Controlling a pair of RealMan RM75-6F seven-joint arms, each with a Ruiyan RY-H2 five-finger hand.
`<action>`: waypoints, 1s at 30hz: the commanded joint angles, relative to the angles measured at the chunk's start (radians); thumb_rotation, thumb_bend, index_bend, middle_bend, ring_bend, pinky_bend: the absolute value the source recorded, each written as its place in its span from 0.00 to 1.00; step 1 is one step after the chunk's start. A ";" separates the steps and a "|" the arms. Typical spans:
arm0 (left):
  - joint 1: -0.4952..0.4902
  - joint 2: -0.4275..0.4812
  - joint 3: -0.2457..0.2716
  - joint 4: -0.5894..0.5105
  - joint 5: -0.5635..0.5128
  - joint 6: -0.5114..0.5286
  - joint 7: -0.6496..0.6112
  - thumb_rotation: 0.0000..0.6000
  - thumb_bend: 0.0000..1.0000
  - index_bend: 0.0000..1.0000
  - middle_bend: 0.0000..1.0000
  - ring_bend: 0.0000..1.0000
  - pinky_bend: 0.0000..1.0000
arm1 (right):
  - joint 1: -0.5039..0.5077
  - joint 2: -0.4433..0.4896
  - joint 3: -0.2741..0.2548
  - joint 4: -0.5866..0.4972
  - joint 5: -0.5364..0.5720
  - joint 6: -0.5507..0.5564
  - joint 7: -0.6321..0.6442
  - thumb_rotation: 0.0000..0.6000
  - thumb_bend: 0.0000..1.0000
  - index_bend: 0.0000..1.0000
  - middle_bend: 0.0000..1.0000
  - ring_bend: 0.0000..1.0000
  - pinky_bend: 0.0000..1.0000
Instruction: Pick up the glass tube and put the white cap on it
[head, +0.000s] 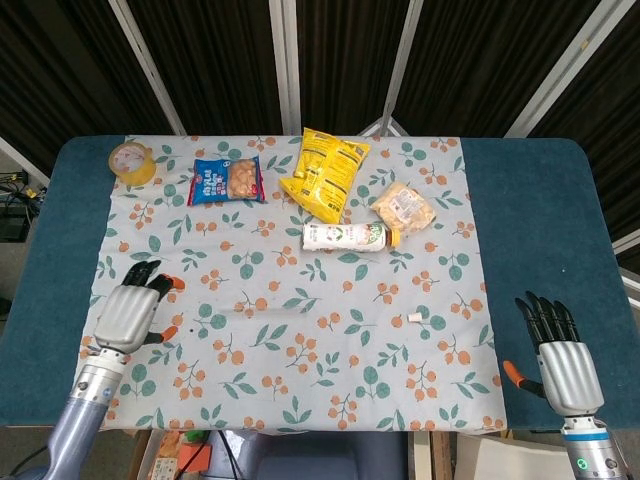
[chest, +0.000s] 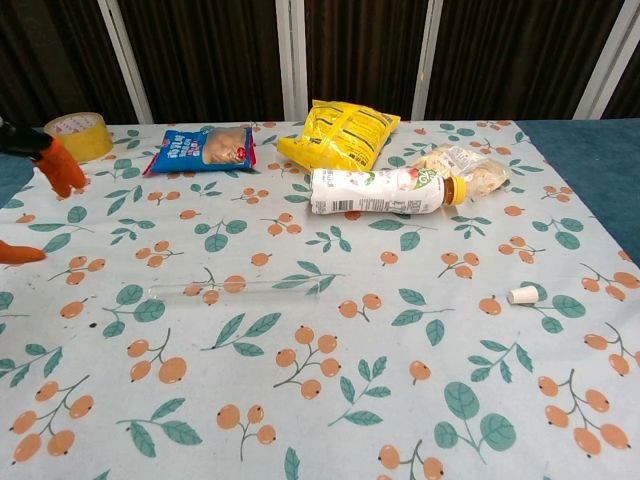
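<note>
From the head view we see our grey left hand (head: 130, 315), fingers apart and empty, left of the clear glass tube (chest: 240, 289) lying on the floral tablecloth (head: 300, 400); the chest view catches only its orange fingertips (chest: 60, 165). Right of the tube sits the small white cap (chest: 522, 295), and further right our right hand (head: 562, 360) hovers spread and empty, seen only from the head.
</note>
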 joint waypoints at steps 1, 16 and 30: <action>-0.072 -0.124 -0.029 0.017 -0.121 -0.012 0.121 1.00 0.24 0.34 0.33 0.10 0.10 | 0.000 0.000 0.001 -0.001 0.003 -0.001 0.002 1.00 0.27 0.00 0.00 0.00 0.00; -0.212 -0.403 -0.089 0.177 -0.377 0.064 0.307 1.00 0.31 0.42 0.39 0.11 0.09 | 0.001 0.007 0.006 -0.006 0.018 -0.006 0.023 1.00 0.27 0.00 0.00 0.00 0.00; -0.301 -0.543 -0.109 0.287 -0.468 0.089 0.372 1.00 0.37 0.45 0.41 0.11 0.09 | 0.001 0.012 0.007 -0.005 0.029 -0.011 0.044 1.00 0.28 0.00 0.00 0.00 0.00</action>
